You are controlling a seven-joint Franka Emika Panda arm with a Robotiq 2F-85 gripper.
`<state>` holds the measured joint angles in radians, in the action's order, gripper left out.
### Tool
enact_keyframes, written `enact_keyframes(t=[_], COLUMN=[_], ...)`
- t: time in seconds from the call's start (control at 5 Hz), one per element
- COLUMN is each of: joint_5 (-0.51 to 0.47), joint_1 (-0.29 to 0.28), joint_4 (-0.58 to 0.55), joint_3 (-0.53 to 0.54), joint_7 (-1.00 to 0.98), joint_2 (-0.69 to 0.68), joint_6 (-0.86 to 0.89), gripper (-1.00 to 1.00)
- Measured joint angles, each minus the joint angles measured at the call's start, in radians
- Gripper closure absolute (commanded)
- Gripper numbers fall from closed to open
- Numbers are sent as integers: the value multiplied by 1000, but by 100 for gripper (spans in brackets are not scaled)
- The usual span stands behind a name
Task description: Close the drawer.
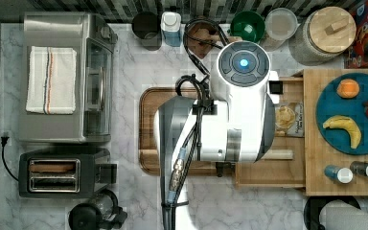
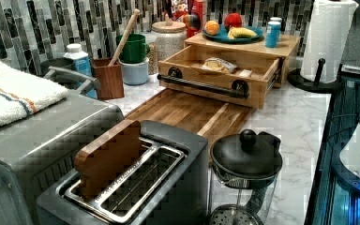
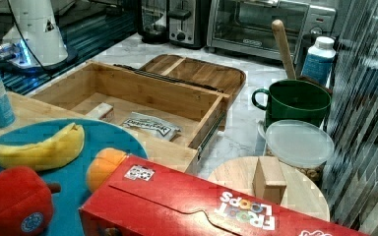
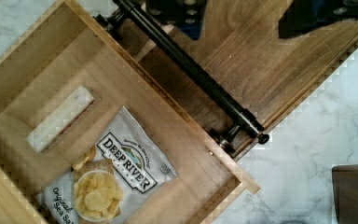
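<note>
**Light-wood drawer [image 3: 142,93] out, waiting for a push**

Reading the top view's left to right: dark brown tray [image 1: 146,124] beneath the pincer [image 4: 247,18], likely there to protect the counter. Next, black bar handle [image 4: 191,74], well below the pincer and facing it, handy for pushing. Beyond the pincer, drawer standing well out of its cabinet, chip bag [image 4: 126,168] inside. Hovers wrist-down over the handle, arm folded above the drawer front; fingers [image 4: 182,11] part open, gripping nothing, touching nothing.

Bare wooden tray [image 2: 187,112] before drawer [image 2: 215,75]
</note>
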<state>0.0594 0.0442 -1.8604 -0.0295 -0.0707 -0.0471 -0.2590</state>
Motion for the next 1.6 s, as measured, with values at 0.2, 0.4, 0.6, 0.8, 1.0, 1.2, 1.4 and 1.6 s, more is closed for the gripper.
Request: enact_keyframes(t=[0.2,0.4,0.6,0.8,1.0,1.2,1.4,1.6], joint_5=[7,5,5,-2,-2,-24,-34,-34], joint_1=[6,7,10,19,18,17,16,10], joint_4=[-1,-2,-15,-43,-75,-101,-103,-110], joint_3=[0,-9,-9,9,18,28,57,96], joint_7=[0,0,-12,-97,-180,-324,-480,-503], joint_2=[-2,-5,-5,-5,-5,-5,-11,-13], joint_6=[-14,-13,-29,-37,-36,-34,3,9], gripper=[100,-100,-100,-100,-100,-100,-100,69])
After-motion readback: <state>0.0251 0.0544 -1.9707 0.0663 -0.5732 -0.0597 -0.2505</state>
